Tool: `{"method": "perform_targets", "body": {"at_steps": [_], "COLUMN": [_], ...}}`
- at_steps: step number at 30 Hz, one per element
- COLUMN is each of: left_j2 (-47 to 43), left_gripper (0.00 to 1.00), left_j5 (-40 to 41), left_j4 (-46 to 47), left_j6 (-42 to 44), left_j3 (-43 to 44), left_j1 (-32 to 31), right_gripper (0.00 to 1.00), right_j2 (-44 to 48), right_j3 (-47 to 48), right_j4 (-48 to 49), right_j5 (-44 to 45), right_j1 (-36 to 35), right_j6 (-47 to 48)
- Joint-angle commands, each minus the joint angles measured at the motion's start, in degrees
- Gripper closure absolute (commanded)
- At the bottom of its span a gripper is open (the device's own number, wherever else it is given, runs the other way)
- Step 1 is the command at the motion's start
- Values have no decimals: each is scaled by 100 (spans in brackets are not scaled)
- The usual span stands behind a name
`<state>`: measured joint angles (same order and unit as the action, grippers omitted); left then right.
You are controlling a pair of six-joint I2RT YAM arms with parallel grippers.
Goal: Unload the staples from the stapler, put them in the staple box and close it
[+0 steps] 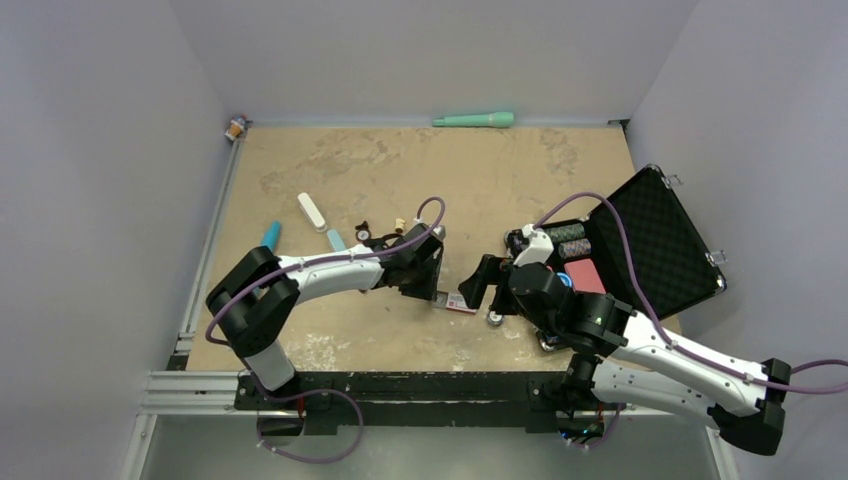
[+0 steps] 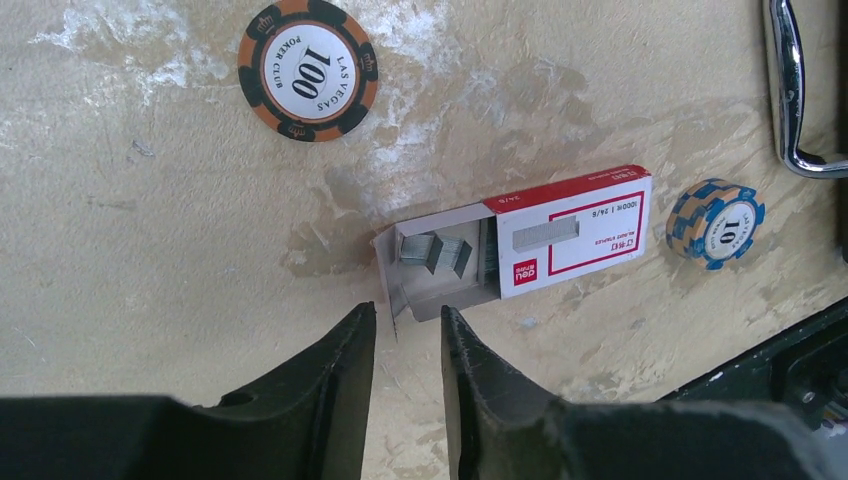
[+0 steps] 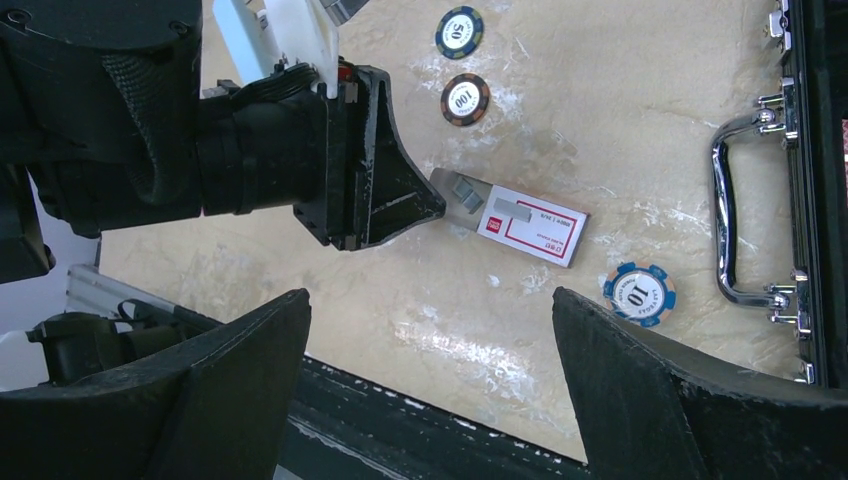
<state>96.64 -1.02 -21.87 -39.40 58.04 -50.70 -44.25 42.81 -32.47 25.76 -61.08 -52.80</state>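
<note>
The stapler (image 1: pixel 322 224), a white bar hinged to a light blue bar, lies on the table at the left, away from both grippers. Short silvery staples (image 2: pixel 435 250) lie in the pulled-out tray of a small red-and-white box (image 2: pixel 580 232), also seen in the top view (image 1: pixel 461 303) and the right wrist view (image 3: pixel 530 224). My left gripper (image 2: pixel 409 315) hangs just in front of the tray's open end, its fingers a narrow gap apart with nothing between them. My right gripper (image 3: pixel 430 300) is wide open and empty, just right of the box.
An open black case (image 1: pixel 650 240) stands at the right, its chrome handle (image 3: pixel 735 220) near the box. Poker chips lie around the box: a 100 chip (image 2: pixel 308 68) and a 10 chip (image 2: pixel 715 223). A blue marker (image 1: pixel 271 235) and a teal pen (image 1: pixel 473 119) lie further off.
</note>
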Motion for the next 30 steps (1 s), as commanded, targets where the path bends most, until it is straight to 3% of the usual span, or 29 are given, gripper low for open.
{"method": "perform_targets", "body": {"at_steps": [1,8,15,30], "left_j2": [80,178,187,-743], "left_gripper": [67,74,100,100], "left_j5": [52,68,61,531], "left_j4": [202,174,89,-689], "left_j6": [27,36,61,-272], "left_j3": [247,269,330,-134], "left_j1": [-21,-21,-19,-25], "right_gripper": [6,6,6,7], "right_j2": [5,-17,-32,-246], "right_j3": [-12,-18,-22,-50], "right_j4": [141,136,148,267], "right_j5": [-36,-45,-62,-217], "right_j1": [-18,-14,-17,-12], "right_j6": [103,103,116,137]}}
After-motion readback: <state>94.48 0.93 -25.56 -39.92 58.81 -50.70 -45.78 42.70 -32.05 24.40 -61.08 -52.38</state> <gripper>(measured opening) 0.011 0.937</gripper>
